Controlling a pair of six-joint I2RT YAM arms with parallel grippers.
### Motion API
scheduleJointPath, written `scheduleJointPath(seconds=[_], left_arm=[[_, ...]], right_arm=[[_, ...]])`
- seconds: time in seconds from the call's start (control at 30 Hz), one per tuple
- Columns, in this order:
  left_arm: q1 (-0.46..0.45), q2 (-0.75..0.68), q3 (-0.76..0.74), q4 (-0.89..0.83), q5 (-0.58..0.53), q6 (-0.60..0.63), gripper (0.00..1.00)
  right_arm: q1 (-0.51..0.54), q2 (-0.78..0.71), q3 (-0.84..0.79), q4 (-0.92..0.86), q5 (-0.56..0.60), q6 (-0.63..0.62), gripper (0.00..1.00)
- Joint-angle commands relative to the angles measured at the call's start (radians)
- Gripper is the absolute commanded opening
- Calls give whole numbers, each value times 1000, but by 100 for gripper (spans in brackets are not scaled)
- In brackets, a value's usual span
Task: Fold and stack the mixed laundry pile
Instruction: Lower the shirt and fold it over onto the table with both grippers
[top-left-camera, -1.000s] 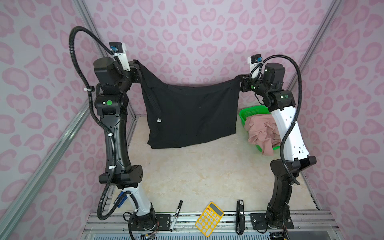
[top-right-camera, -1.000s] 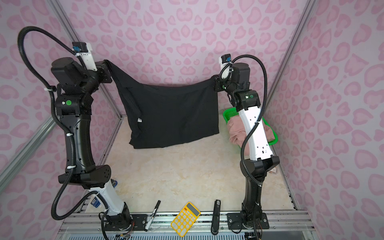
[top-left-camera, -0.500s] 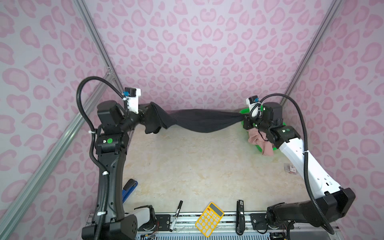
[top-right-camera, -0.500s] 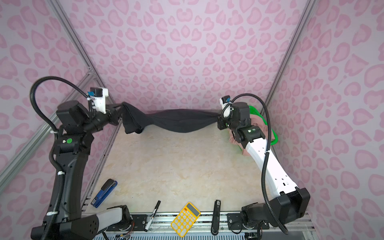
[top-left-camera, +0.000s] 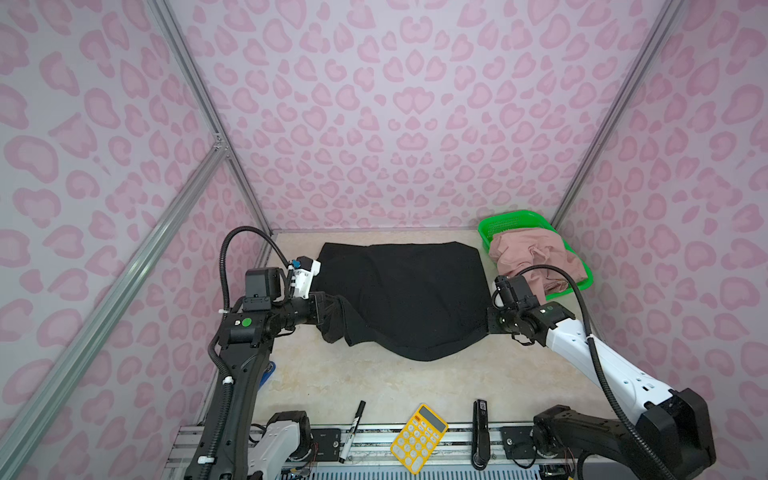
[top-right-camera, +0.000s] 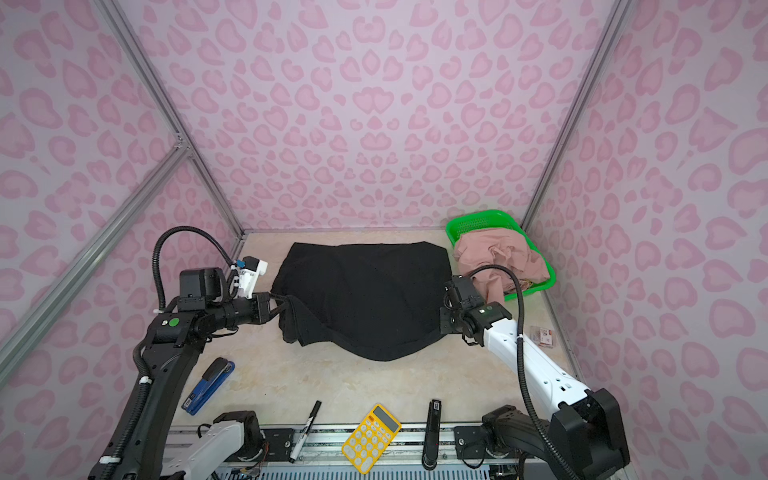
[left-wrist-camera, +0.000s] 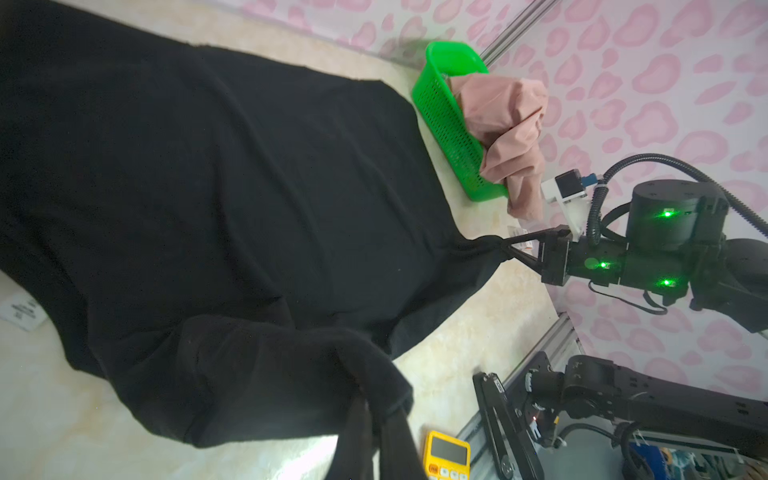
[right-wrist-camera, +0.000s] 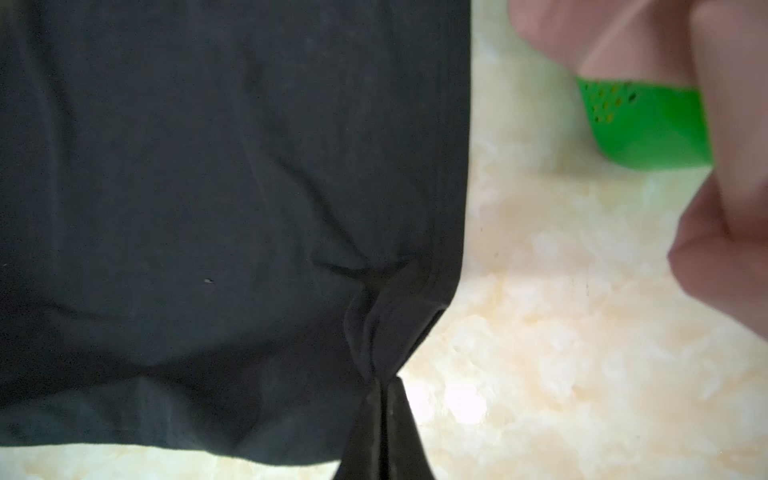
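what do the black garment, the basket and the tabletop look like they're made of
The black garment looks like a soft matte knit, likely cotton: it drapes and bunches into creases. The basket looks like glossy green plastic with perforated walls. The tabletop is smooth and cream with marble-like mottling, perhaps laminate; it has a faint sheen.

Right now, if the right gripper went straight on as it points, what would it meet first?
The right gripper is shut on the black garment, so that cloth, spread on the table, comes first. Beyond it, probably the left gripper, though depth is unclear.
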Motion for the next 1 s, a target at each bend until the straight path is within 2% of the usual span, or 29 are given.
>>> scheduleJointPath(seconds=[0.0,0.13,0.3,0.5,0.77,0.97], left_arm=[[-5,8,-6,-129,-30,-34,3],[-9,-25,-15,-176,-87,-53,3],[-10,16,6,-56,-188,-71,3],[-8,279,137,76,-255,-38,3],[-8,699,385,93,-175,29,3],[-21,859,509,130,-156,29,3]], right_arm=[[-6,36,6,-51,32,78,0],[-8,76,18,-76,57,77,0],[-56,114,67,-52,74,64,0],[-134,200,147,-2,25,10,0],[-142,419,268,29,32,-26,0],[-155,522,348,33,79,-42,0]])
